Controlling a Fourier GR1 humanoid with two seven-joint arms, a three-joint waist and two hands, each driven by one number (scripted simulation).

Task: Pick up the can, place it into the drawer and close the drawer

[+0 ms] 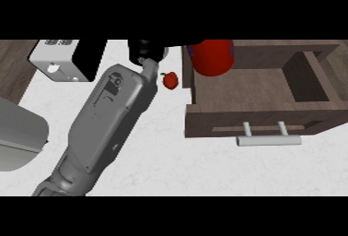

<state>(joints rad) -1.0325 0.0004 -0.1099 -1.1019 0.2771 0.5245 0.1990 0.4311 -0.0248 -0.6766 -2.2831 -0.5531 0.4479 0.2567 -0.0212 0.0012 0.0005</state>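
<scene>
The red can hangs at the view's top edge, over the back left corner of the open wooden drawer. It overlaps the drawer's left wall. My left hand is just left of the can, at the end of a grey forearm that rises from the lower left. Dark fingers reach across to the can's top, where the view's edge cuts them off. The drawer is pulled out, with bare wood inside and its metal handle facing me. My right hand does not show.
A small red fruit lies on the white counter between my hand and the drawer's left wall. A white and black appliance stands at the back left. A grey rounded object sits at the left edge.
</scene>
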